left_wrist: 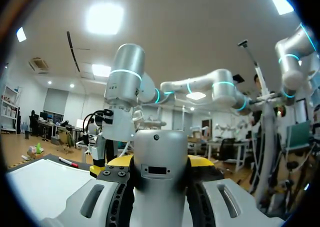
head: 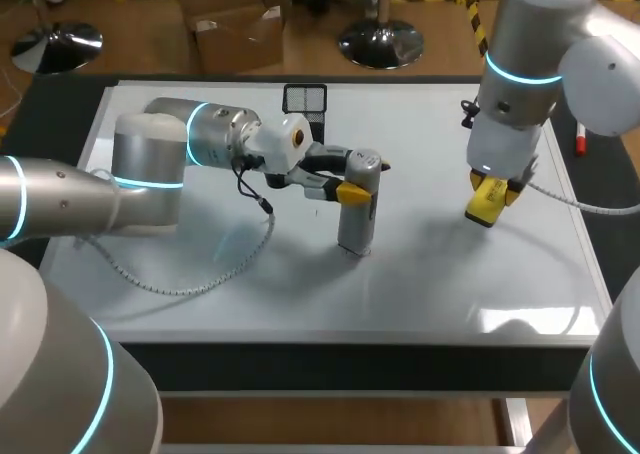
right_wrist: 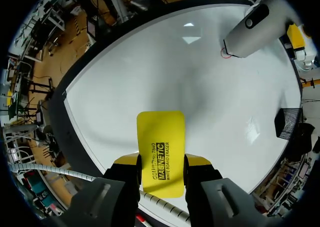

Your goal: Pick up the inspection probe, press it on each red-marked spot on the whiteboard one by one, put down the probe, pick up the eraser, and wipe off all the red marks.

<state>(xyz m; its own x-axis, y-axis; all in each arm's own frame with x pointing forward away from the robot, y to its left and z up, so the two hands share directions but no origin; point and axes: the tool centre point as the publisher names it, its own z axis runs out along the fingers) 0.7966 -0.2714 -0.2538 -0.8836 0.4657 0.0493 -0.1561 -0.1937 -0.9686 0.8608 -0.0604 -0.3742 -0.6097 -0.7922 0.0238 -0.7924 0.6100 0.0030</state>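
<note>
The grey inspection probe (head: 358,214) stands upright on the whiteboard (head: 200,294) near its middle. My left gripper (head: 350,188) is shut on the probe's upper part; in the left wrist view the probe (left_wrist: 160,177) fills the gap between the yellow tips. In the right wrist view a small red mark (right_wrist: 226,54) lies at the foot of the probe (right_wrist: 247,32). My right gripper (head: 490,198) hangs just above the board's right side, shut on the yellow eraser (right_wrist: 160,137), which sticks out ahead of the fingers.
A black mesh holder (head: 305,99) stands at the board's far edge, behind the left wrist. A red marker pen (head: 580,139) lies off the board's right edge. My left arm's cable (head: 200,279) trails over the board's left half.
</note>
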